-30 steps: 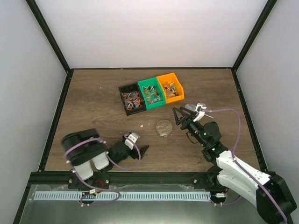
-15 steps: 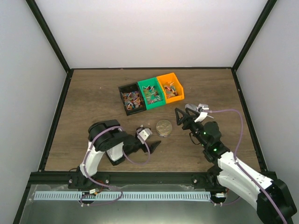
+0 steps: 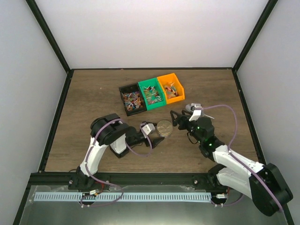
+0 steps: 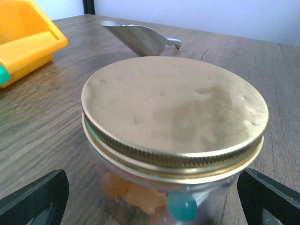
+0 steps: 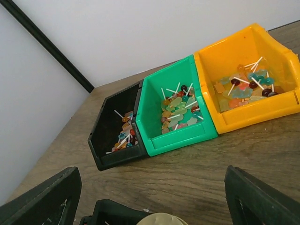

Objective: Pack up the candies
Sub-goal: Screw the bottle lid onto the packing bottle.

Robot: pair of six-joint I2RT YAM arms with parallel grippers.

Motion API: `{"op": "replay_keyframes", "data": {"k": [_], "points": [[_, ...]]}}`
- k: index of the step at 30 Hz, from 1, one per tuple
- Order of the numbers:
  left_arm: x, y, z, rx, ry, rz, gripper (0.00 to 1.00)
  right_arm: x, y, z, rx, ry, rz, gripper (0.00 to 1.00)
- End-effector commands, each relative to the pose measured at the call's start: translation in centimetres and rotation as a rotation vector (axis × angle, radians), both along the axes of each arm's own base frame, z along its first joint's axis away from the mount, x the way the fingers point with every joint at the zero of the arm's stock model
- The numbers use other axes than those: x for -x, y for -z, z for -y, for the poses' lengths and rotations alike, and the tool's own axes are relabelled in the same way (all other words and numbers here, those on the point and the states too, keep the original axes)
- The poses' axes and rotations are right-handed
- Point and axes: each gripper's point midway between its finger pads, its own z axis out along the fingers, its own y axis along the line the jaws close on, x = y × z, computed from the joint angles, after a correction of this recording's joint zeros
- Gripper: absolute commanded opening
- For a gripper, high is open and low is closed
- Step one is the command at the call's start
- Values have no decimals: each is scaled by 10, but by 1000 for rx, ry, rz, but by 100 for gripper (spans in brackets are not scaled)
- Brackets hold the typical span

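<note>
The candies [image 3: 132,100] lie in three bins at the back: black [image 3: 121,96], green [image 3: 157,106] and orange [image 3: 176,99]. The right wrist view shows lollipops and gummy candies [image 5: 180,110] in them. A glass jar with a gold lid [image 3: 164,128] stands mid-table, and orange and teal candies [image 4: 140,194] show through its glass. My left gripper [image 3: 155,137] is open, its fingers [image 4: 35,197] on either side of the jar without touching it. Just right of the jar, my right gripper [image 3: 177,120] is open and empty, facing the bins.
A silver metal scoop [image 4: 140,37] lies on the wood behind the jar. The orange bin's corner [image 4: 23,37] shows at the left of the left wrist view. Black frame posts and white walls enclose the table.
My left arm swung from the near left to the jar, and its open jaws now flank it. My right gripper opened wider and shifted slightly left toward the jar.
</note>
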Motion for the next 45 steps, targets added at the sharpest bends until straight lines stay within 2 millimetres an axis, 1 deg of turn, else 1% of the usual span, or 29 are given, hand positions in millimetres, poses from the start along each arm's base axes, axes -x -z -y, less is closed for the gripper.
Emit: {"op": "replay_keyframes", "data": {"k": [1, 5, 9, 15, 18, 20, 23, 29, 32, 34, 37, 38, 41, 45], "points": [[12, -17, 8, 142, 133, 20, 100, -14, -29, -1, 23, 4, 78, 86], [10, -12, 21, 142, 216, 16, 100, -19, -29, -2, 49, 5, 92, 86], [8, -10, 25, 156, 247, 12, 99, -25, -24, -1, 53, 1, 82, 87], [10, 0, 24, 132, 255, -11, 88, -26, -17, -8, 34, -47, 47, 85], [12, 2, 23, 120, 265, -12, 85, -26, -16, -9, 30, -53, 40, 84], [15, 2, 21, 113, 272, -8, 85, -25, -17, -12, 20, -71, 29, 80], [24, 4, 17, 96, 297, -9, 86, -20, -9, -21, 0, -122, -18, 74], [41, 18, 10, 52, 351, -39, 87, -11, 27, -23, 2, -148, -164, 39], [46, 21, 10, 51, 371, -54, 88, -1, 41, -23, 7, -167, -214, 33], [48, 20, 9, 58, 373, -56, 88, 5, 47, -23, 5, -183, -237, 27], [47, 19, 8, 63, 368, -48, 89, 9, 52, -24, -5, -190, -245, 25], [47, 20, 8, 62, 368, -47, 90, 9, 58, -23, 0, -185, -263, 25], [47, 19, 7, 66, 360, -40, 91, 9, 72, -25, 10, -190, -311, 30], [49, 19, 4, 70, 360, -41, 91, 13, 80, -31, 0, -233, -332, 30]]}}
